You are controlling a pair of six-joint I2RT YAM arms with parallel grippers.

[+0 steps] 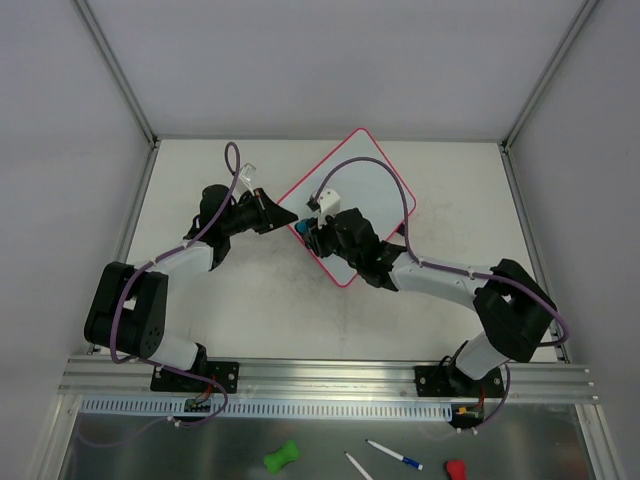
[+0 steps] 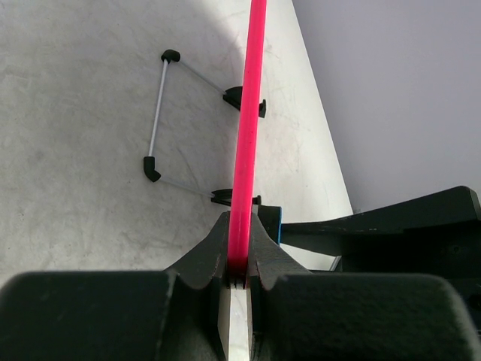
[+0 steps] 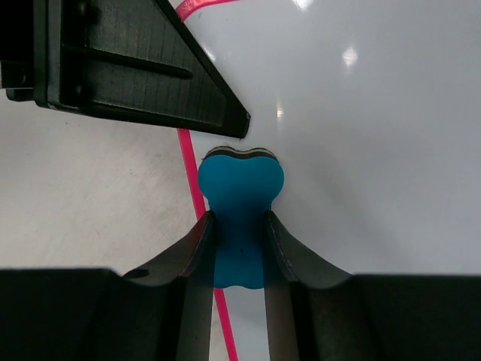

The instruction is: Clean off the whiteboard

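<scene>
The whiteboard (image 1: 365, 170) is white with a pink-red rim and lies turned like a diamond at mid table. My left gripper (image 1: 291, 219) is shut on its left edge. In the left wrist view the rim (image 2: 248, 128) runs edge-on between the closed jaws of that gripper (image 2: 240, 256). My right gripper (image 1: 318, 238) is shut on a blue eraser (image 3: 240, 192) pressed on the board's surface (image 3: 368, 135) just inside the rim (image 3: 191, 173), close to the left gripper's fingers (image 3: 143, 71). I see no scribbles on the visible board.
A thin wire stand (image 2: 159, 113) with black clips (image 2: 255, 101) joins the board's edge and rests on the table (image 1: 240, 300). Beyond the front rail lie a green object (image 1: 281, 457), two pens (image 1: 394, 455) and a red object (image 1: 455, 469). Frame posts stand at the table's back corners.
</scene>
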